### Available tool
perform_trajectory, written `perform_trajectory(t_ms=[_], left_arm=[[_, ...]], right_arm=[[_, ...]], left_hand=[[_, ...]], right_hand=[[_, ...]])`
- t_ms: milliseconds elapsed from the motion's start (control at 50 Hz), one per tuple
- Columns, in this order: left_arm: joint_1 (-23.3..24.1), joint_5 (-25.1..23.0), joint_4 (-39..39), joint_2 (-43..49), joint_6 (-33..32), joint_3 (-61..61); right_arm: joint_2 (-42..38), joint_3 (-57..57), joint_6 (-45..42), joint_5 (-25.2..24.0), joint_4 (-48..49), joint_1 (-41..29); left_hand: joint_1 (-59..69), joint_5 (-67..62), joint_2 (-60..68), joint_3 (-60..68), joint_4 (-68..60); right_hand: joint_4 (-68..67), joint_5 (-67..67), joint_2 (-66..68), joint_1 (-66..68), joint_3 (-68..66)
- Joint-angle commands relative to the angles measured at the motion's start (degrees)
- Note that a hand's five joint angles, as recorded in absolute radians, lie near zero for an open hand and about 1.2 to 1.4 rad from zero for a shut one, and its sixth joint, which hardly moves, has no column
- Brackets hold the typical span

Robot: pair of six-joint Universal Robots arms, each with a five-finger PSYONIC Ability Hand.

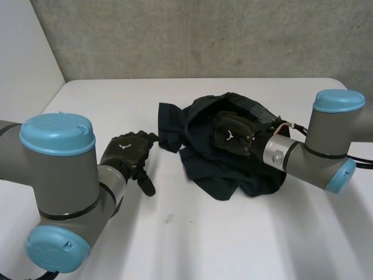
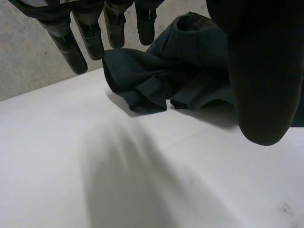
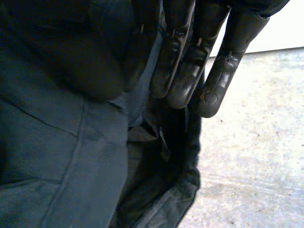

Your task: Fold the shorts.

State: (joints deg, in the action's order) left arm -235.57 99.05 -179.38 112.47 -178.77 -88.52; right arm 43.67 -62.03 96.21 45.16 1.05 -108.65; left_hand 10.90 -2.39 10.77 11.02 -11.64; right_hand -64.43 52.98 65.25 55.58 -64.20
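- Two hands, neither w/ a grip. Your left hand (image 1: 131,153) is over bare table (image 1: 233,233), its fingers (image 2: 71,54) straight and holding nothing. The shorts (image 1: 204,169) start just past their tips.
- And the right?
- Right hand (image 1: 232,134) lies on top of the heap, fingers (image 3: 209,90) nearly closed. Cloth sits under them and under the palm, nothing curled round it.
- Risk?
- Shorts are bunched, not flat, so folding now prob locks in creases. Close the right fingers here and you'll likely catch several layers at once and drag the whole wad. On the left, the loose hem (image 2: 142,102) nearest the tips could slide away if you push instead of pinch. Spread first, imo.
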Motion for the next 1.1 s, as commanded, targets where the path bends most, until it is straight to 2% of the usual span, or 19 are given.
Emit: perform_trajectory(t_ms=[20,60,80,140,220,280,360,440,540,680,720,840,1040,1100], left_arm=[[0.2,0.0,0.0,0.0,-0.1,0.7],[0.4,0.0,0.0,0.0,-0.1,0.9],[0.5,0.0,0.0,-0.1,-0.1,1.3],[0.8,0.2,-0.2,0.1,-0.1,2.8],[1.3,0.4,-0.5,1.8,0.3,5.0],[2.4,0.5,-0.4,3.5,0.7,6.8],[3.8,0.6,-0.2,5.6,1.8,8.4],[4.1,0.4,-0.7,6.9,2.0,9.1],[5.1,0.6,-0.4,10.9,2.1,14.2],[6.4,0.7,0.4,13.9,3.1,15.2],[6.4,0.7,0.4,13.9,3.2,14.3],[6.4,2.6,0.5,13.8,3.0,11.8],[9.0,4.0,0.4,15.1,2.9,13.3],[9.9,4.0,0.4,16.6,2.8,14.9]], right_arm=[[5.5,1.0,5.8,5.3,0.3,-1.8],[8.3,1.2,11.2,9.1,0.5,-2.9],[10.8,1.6,17.8,13.0,1.4,-3.8],[14.8,1.5,29.9,19.0,5.6,-4.4],[17.8,0.1,40.2,23.6,10.0,-4.6],[18.6,-1.9,40.4,23.8,9.3,-4.9],[17.8,-3.4,36.3,22.9,5.2,-4.6],[15.9,-3.3,31.2,22.3,-0.1,-4.4],[14.4,-2.3,32.0,23.1,-6.1,-3.2],[11.4,1.6,49.7,20.7,-9.7,-1.2],[10.2,2.8,51.6,20.0,-10.3,-1.1],[5.4,7.9,53.6,18.7,-14.5,-1.1],[-0.3,9.7,55.0,19.2,-18.7,-1.1],[-0.5,9.9,55.5,19.4,-18.6,-1.1]], left_hand=[[0.8,0.7,1.0,0.7,-0.1],[0.8,0.7,1.0,0.7,-0.1],[0.8,0.7,1.0,0.7,-0.1],[0.8,0.7,1.0,0.7,-0.1],[1.0,0.5,1.1,0.9,-0.3],[1.2,0.3,1.3,1.0,-0.4],[1.2,0.3,1.3,1.0,-0.4],[1.3,0.2,1.5,1.2,-0.6],[1.7,-0.2,1.8,1.5,-0.9],[2.0,-0.5,2.1,1.9,-1.3],[2.0,-0.5,2.1,1.9,-1.3],[3.2,-1.7,3.3,3.1,-2.4],[6.7,-5.2,6.8,6.6,-6.0],[7.2,-5.7,7.3,7.1,-6.5]], right_hand=[[-15.6,17.0,14.8,24.4,-15.8],[-15.6,17.0,14.8,24.4,-15.8],[-15.6,17.0,14.8,24.4,-15.8],[-15.6,17.0,14.8,24.4,-15.8],[-15.6,17.0,14.8,24.4,-15.8],[-13.0,14.4,12.1,21.8,-13.2],[30.8,-29.4,-31.7,-22.0,30.6],[46.9,-45.5,-47.7,-38.1,46.7],[46.8,-45.3,-47.6,-37.9,46.6],[43.1,-41.6,-43.9,-34.2,42.9],[41.7,-40.3,-42.6,-32.9,41.5],[31.7,-30.2,-32.5,-22.8,31.4],[30.6,-29.2,-31.4,-21.8,30.4],[24.9,-23.5,-25.7,-16.1,24.7]])
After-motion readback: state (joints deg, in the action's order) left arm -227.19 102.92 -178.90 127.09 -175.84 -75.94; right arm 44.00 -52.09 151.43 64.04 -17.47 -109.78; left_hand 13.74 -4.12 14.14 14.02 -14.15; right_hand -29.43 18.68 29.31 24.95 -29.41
